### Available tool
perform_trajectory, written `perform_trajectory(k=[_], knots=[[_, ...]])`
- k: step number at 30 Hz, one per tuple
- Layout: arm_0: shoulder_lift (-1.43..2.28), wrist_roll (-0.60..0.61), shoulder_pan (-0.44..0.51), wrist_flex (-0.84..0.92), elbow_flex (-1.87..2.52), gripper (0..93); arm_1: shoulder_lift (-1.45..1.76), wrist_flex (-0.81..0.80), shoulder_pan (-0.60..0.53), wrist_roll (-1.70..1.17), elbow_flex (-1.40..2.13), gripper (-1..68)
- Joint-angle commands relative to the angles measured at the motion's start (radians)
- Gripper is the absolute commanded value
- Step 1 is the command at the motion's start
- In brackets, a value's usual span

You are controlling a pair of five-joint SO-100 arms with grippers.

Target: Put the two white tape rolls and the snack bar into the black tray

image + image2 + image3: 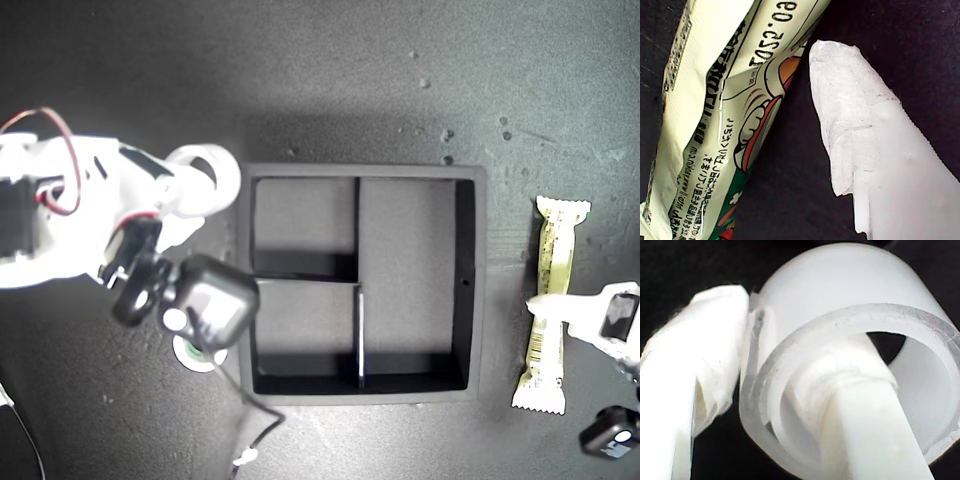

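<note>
The black tray lies in the middle of the exterior view with nothing in its compartments. At its corner on the exterior view's left, my second gripper is shut on a wide white tape roll, one finger through the hole and the other finger outside the wall. A smaller tape roll with a greenish core peeks out from under that arm. The snack bar lies on the exterior view's right of the tray. My first gripper is open over it, one fingertip beside the wrapper.
The surface is a dark mat with pale specks toward the top of the exterior view. A black cable trails from the second arm past the tray's lower corner on the exterior view's left. The first arm's camera housing sits below the snack bar's right.
</note>
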Motion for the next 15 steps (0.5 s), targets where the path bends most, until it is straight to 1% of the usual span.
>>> perform_trajectory(k=[1,2,4,5,10,11,13,15], knots=[[0.038,0.028,0.048,0.011,-0.143,0.1,-0.005,-0.046,0.04,-0.302,0.021,20.6],[0.031,0.035,0.058,0.011,-0.167,0.3,-0.005,-0.064,0.051,-0.302,0.035,17.6],[0.005,0.037,0.081,0.011,-0.215,0.5,-0.005,-0.109,0.066,-0.304,0.061,9.2],[-0.009,0.037,0.092,0.012,-0.236,0.5,-0.005,-0.126,0.069,-0.304,0.072,6.7],[-0.052,0.011,0.121,0.025,-0.278,0.3,-0.005,-0.158,0.066,-0.307,0.087,0.0],[-0.066,0.005,0.123,0.023,-0.282,0.3,-0.005,-0.149,0.06,-0.31,0.077,0.0],[-0.114,-0.012,0.124,0.021,-0.304,0.3,-0.005,-0.087,0.038,-0.325,0.018,0.0],[-0.179,-0.029,0.127,0.021,-0.334,0.2,-0.003,0.026,0.009,-0.351,-0.091,0.0]])
